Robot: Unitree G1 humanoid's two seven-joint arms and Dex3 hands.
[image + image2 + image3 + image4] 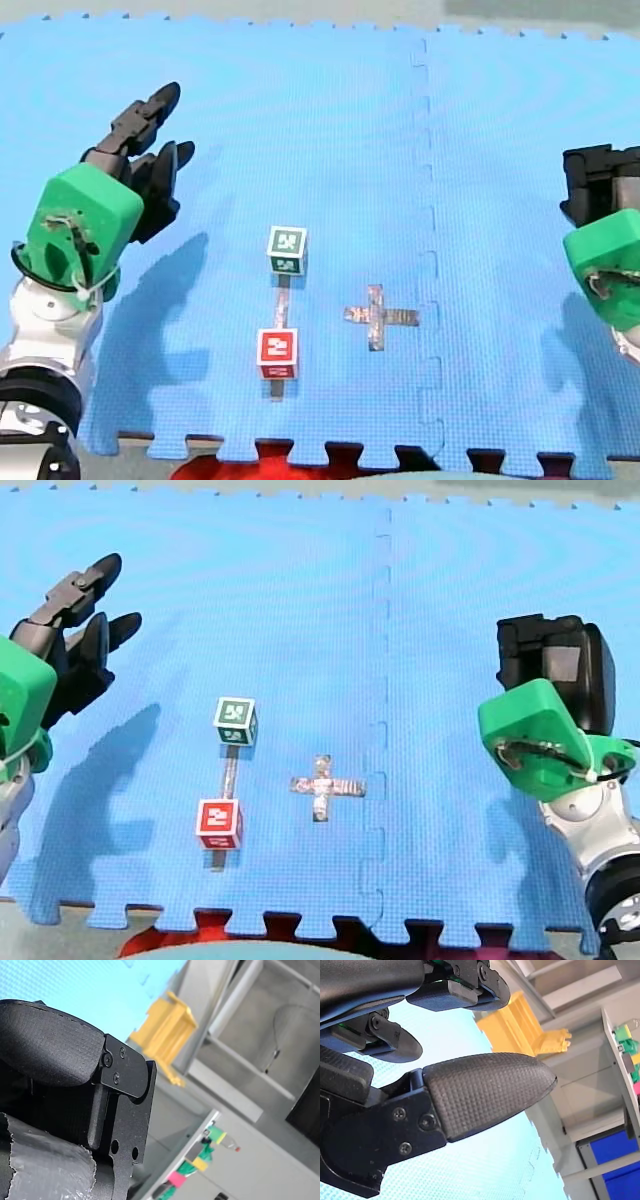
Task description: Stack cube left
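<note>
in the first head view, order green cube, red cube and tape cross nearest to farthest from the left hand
From the left hand, raised at far left:
1. green cube, centre, farther back
2. red cube, in front of it, nearer the robot
3. tape cross, right of both cubes

Two cubes sit on the foam mat [300, 120], to the right of the left hand [135, 175] and well apart from it. The farther cube [287, 250] stands directly behind the nearer cube [277, 352], with a tape strip [283, 300] lying between them. A tape cross [378, 316] lies just beyond the cubes, toward the right hand [550, 665].
</note>
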